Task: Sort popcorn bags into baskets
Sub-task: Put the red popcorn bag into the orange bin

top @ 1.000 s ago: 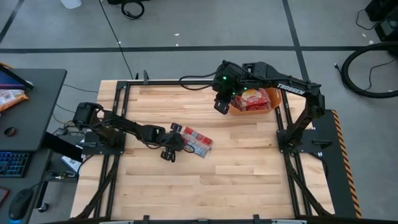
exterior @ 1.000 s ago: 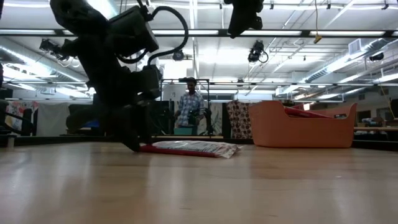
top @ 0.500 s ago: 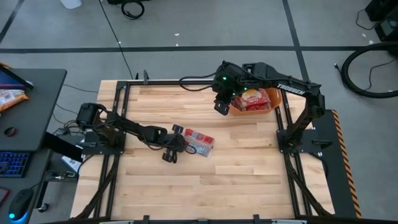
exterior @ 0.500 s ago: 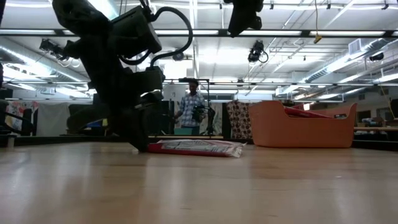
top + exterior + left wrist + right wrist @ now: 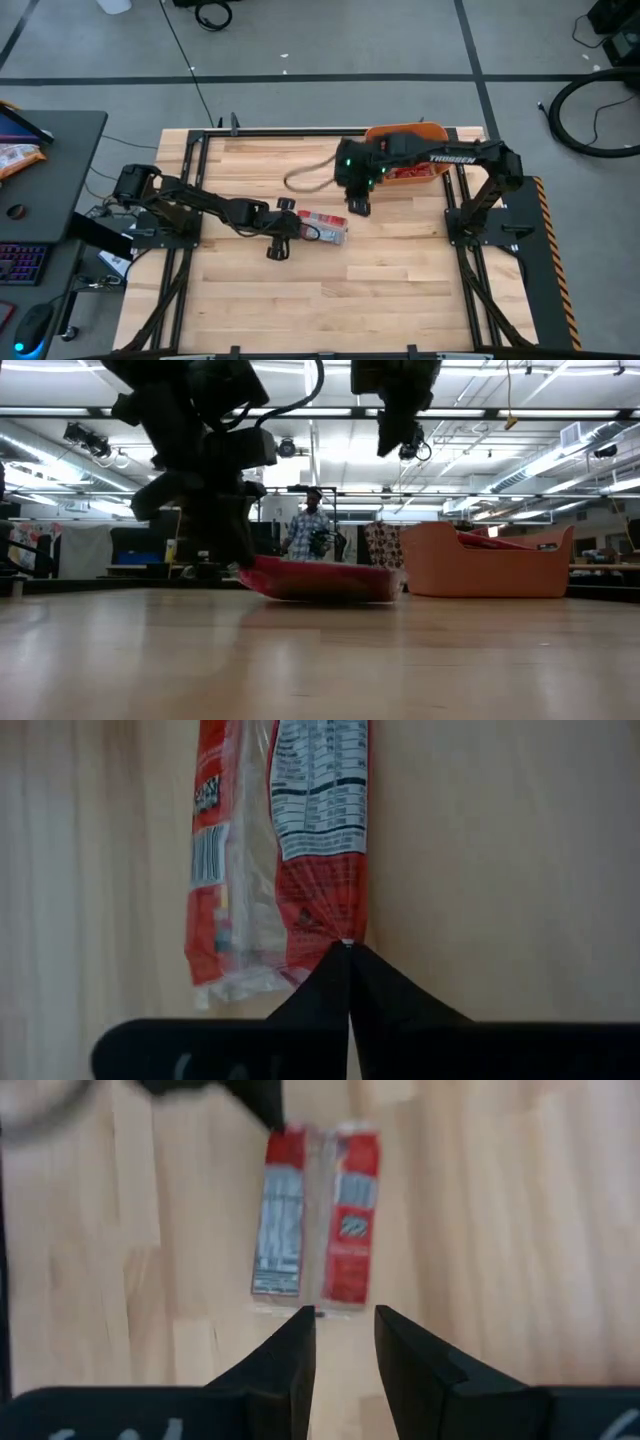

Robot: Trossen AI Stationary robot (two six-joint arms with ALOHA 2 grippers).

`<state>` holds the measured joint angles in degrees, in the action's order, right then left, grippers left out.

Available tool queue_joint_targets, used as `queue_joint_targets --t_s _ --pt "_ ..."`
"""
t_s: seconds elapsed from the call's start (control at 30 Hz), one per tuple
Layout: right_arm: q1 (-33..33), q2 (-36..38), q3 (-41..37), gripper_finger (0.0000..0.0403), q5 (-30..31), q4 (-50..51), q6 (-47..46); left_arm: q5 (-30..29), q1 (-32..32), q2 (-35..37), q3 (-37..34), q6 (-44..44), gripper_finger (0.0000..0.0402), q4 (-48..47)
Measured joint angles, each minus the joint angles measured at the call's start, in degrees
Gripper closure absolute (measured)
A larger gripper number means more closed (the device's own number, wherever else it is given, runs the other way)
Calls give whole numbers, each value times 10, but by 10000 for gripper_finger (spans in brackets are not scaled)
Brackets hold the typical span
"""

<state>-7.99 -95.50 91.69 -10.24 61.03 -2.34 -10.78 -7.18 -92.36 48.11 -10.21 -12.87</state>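
crinkly red popcorn bag [image 5: 320, 870], pinched by left gripper [image 5: 348, 946]

Two dark, slim jointed arms are seen; white lettering is carried on the right arm [image 5: 455, 158], green lights glow at its wrist, a cable loops alongside

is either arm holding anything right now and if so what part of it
The left end effector is shut on the end seam of a popcorn bag on the table. The right end effector hovers open above it, holding nothing.

popcorn bag [image 5: 324, 227] mid-table | basket [image 5: 412, 166] behind-right | left end effector [image 5: 291, 229] at bag's left
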Motion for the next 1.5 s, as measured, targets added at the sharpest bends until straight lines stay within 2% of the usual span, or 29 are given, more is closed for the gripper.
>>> queue_joint_targets --t_s 0.27,0.43,0.6,0.7,0.93,1.1,1.3,1.5 --pt "64 0 -123 282 3 -118 -7 7 -1 0 6 62 400 -9" --pt "98 0 -157 234 22 -181 -25 21 -1 1 6 98 401 -8" --pt "126 0 -183 172 107 -234 -26 21 -1 1 6 130 401 -8" --pt "141 0 -204 153 153 -268 -18 27 -1 1 6 152 401 -7" --pt "173 0 -278 159 166 -395 -16 32 -1 2 6 186 401 -7" --pt "189 0 -323 165 200 -472 -2 32 -1 2 6 211 402 -2" --pt "192 0 -357 166 227 -524 67 46 -1 2 6 250 401 12" --pt "192 0 -374 166 247 -529 128 51 0 2 6 280 401 26"
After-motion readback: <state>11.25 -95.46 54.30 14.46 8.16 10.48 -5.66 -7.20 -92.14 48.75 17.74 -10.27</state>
